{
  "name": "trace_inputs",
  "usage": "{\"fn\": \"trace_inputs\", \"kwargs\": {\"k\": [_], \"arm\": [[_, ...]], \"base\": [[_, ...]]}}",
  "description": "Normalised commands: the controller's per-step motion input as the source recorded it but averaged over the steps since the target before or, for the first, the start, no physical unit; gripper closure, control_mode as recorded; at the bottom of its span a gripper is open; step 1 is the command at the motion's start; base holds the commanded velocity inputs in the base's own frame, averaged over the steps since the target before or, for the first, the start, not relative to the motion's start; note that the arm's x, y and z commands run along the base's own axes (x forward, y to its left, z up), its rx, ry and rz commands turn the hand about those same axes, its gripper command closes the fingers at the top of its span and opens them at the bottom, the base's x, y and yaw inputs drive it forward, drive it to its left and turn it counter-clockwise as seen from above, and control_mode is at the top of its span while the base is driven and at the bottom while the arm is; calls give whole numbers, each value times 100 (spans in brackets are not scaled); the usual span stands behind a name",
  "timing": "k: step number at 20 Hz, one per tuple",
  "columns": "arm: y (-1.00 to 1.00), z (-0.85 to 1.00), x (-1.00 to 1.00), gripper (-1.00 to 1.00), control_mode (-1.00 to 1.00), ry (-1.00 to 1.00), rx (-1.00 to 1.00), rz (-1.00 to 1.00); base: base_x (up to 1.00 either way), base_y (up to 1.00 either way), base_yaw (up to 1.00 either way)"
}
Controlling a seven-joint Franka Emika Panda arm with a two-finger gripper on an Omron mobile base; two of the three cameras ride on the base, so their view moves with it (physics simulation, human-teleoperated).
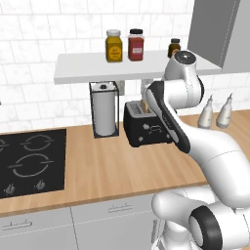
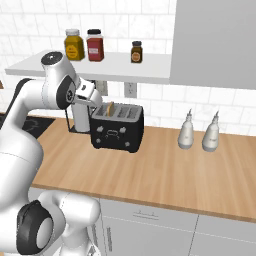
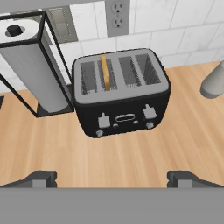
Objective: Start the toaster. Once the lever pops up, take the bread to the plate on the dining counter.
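Tool (image 3: 112,178) spread wide, empty, poised above toaster (image 3: 120,92) to press lever (image 3: 103,120); bread (image 3: 104,72) seated upright in slot

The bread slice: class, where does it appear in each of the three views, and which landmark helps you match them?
Left base view: bread, centre, upright in toaster.
Right base view: upper centre-left.
Hand view: upper centre.
Shared landmark: paper-towel roll beside the toaster.

No text, brand or number can be read anywhere: the labels on the yellow jar (image 1: 114,46), red jar (image 1: 136,45) and small dark jar (image 2: 136,52) are blurs, and the toaster (image 3: 120,93) front carries only unmarked controls
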Motion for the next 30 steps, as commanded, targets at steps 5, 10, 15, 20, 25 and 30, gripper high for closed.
{"fn": "trace_inputs", "kwargs": {"k": [5, 10, 15, 20, 25, 30], "arm": [[0, 0, 0, -100, -100, 0, 0, 0], [0, 0, 0, -100, -100, 0, 0, 0], [0, 0, 0, -100, -100, 0, 0, 0], [0, 0, 0, -100, -100, 0, 0, 0], [0, -12, -7, -100, -100, 0, 0, 0], [0, -36, -3, -100, -100, -6, 0, 0]], "base": [[0, 0, 0], [0, 0, 0], [0, 0, 0], [0, 0, 0], [0, 0, 0], [0, 0, 0]]}}
